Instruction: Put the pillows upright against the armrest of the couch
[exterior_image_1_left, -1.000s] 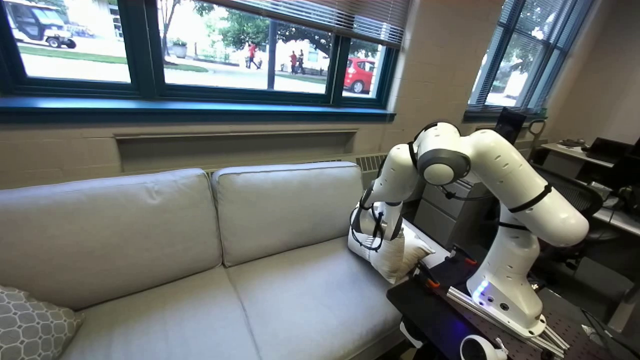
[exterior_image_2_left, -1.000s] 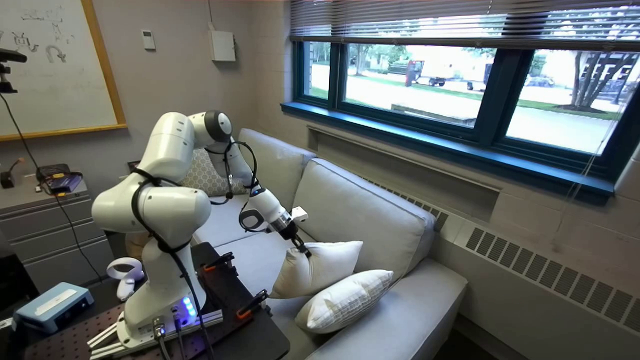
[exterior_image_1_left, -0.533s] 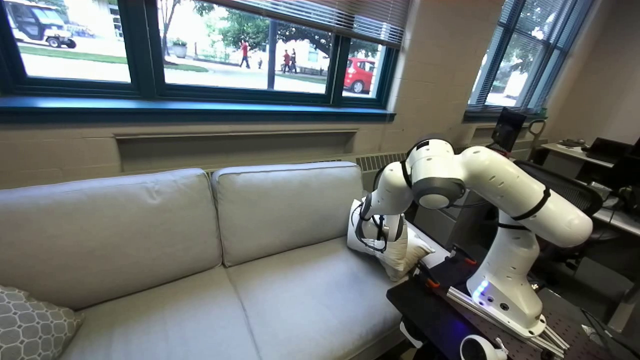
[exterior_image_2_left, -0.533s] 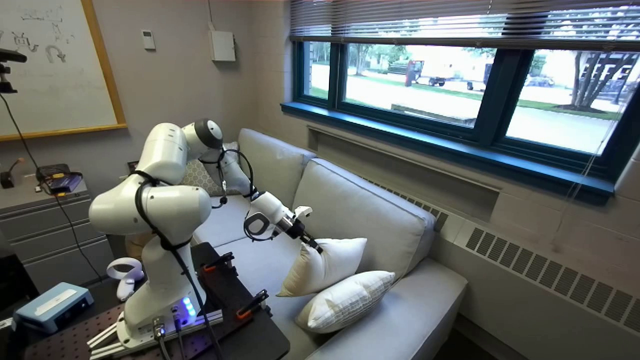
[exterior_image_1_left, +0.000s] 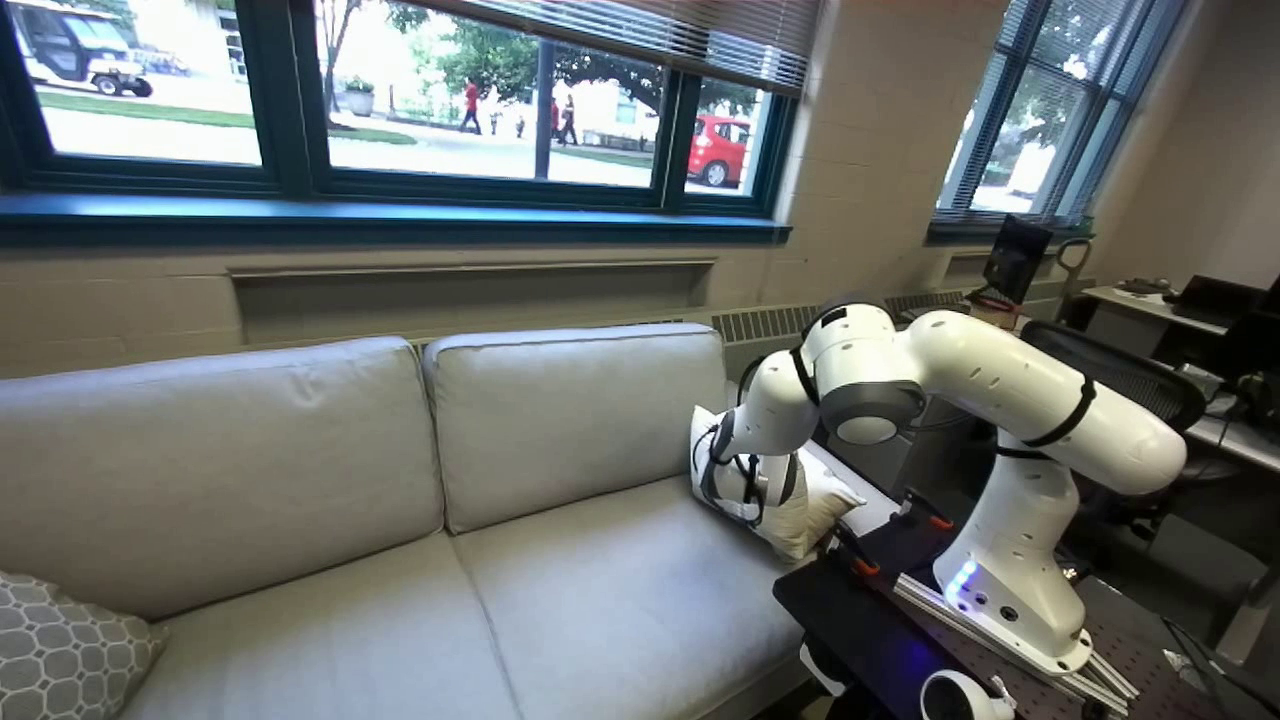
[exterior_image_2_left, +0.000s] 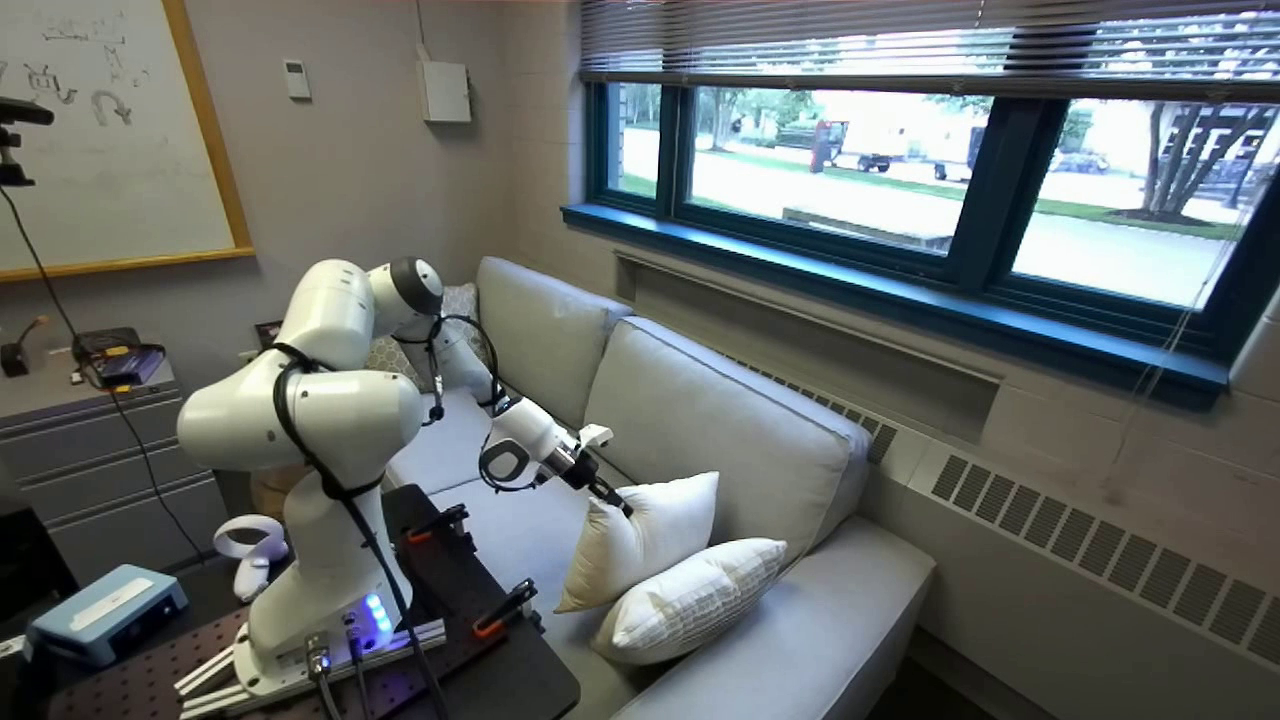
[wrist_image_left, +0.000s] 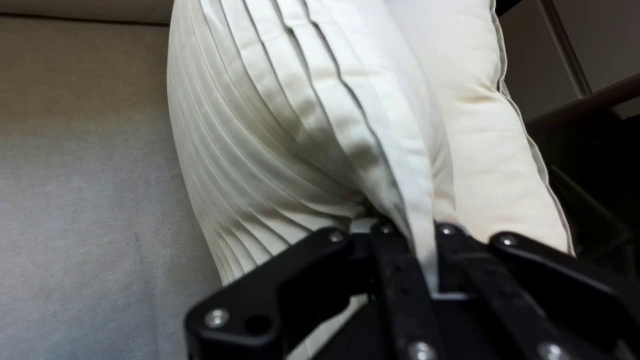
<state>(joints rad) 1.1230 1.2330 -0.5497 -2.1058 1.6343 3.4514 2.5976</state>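
Cream-white square pillow of pleated fabric (exterior_image_2_left: 675, 515): clamped at its upper edge in the black two-finger gripper (wrist_image_left: 410, 230); the wrist view shows a fold of the fabric pinched between the two fingers. Clock positions are read around the fingertips (exterior_image_2_left: 620, 502) in an exterior view, 12 o'clock at the top. The clamped pillow is upright, slightly tilted, dented at the grip point, and spans from 2 o'clock clockwise to 7 o'clock. Whether its lower edge bears on the light beige-grey upholstered couch (exterior_image_1_left: 620, 580) cannot be told. At 5 o'clock, just beside it, a second puffy cream-white pillow (exterior_image_2_left: 695, 600) lies tilted along the inner side of the padded beige-grey armrest (exterior_image_2_left: 800, 630), itself at 4 o'clock. Between 1 and 2 o'clock stands a padded beige-grey back cushion (exterior_image_2_left: 725, 400); a dark teal window frame (exterior_image_2_left: 985, 190) lies farther out on that bearing. Between 10 and 11 o'clock, a grey geometric-patterned pillow (exterior_image_2_left: 461, 299) sits at the couch's far end, partly covered by the white jointed robot arm (exterior_image_2_left: 350, 410), whose base stands between 8 and 9 o'clock.
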